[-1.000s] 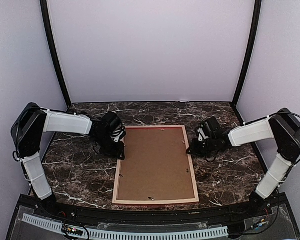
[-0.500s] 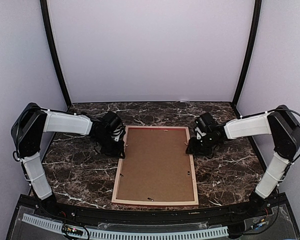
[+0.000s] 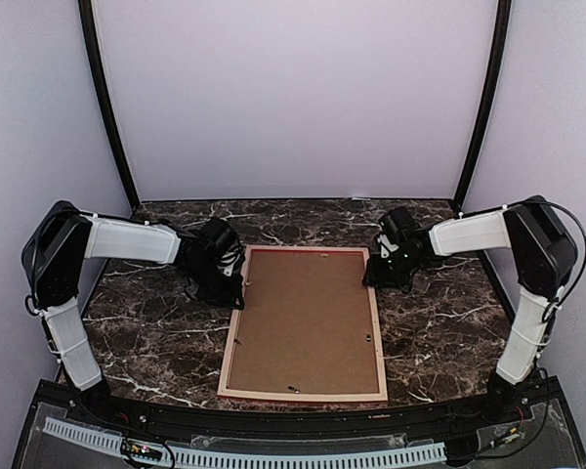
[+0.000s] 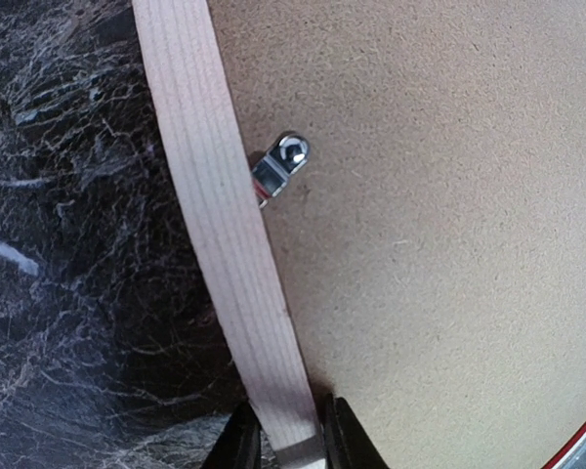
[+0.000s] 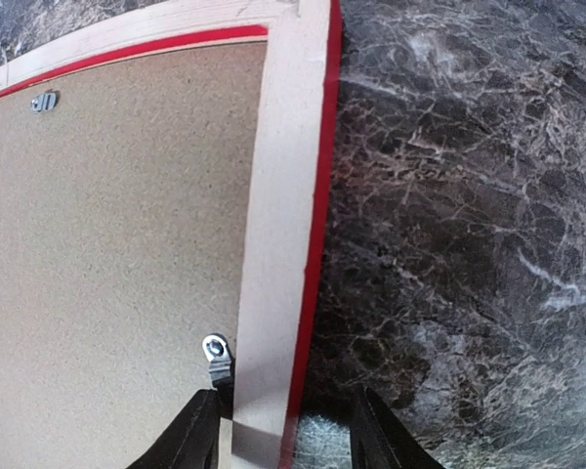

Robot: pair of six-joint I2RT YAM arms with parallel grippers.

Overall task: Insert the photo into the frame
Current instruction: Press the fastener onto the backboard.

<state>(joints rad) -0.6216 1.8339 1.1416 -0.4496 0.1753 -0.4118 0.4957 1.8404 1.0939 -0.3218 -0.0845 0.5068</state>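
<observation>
Pale wood sat between the fingers of the left end effector (image 4: pixel 291 445). They were pinched together on one long back rail of the frame (image 4: pixel 220 225), one finger on the outer edge and one on the inner. Just past that grip a metal turn clip (image 4: pixel 283 161) reached from the rail onto the brown backing board (image 4: pixel 439 244).

The right end effector (image 5: pixel 285 435) straddled the opposite long rail near its far corner with its fingers spread. The inner finger was close by a second clip (image 5: pixel 217 357), and the outer one stood apart from the red edge, over the table (image 3: pixel 137 332).

The frame lay face down in the middle of the dark marble table, with the board filling its opening and the clips I could make out turned inward. The photo showed in no view. If it was already loaded it lay under the board, but I could not tell.

My reading was that the frame was being handled by its two long rails, either to square it up or to turn it face up. For that, the right end effector would need to close on its rail before any lift. Both arms would then have to rise and rotate together, since an uneven pull could twist the thin rails or slip the left pinch. If the photo was not yet inside, the clips would need turning outward first.
</observation>
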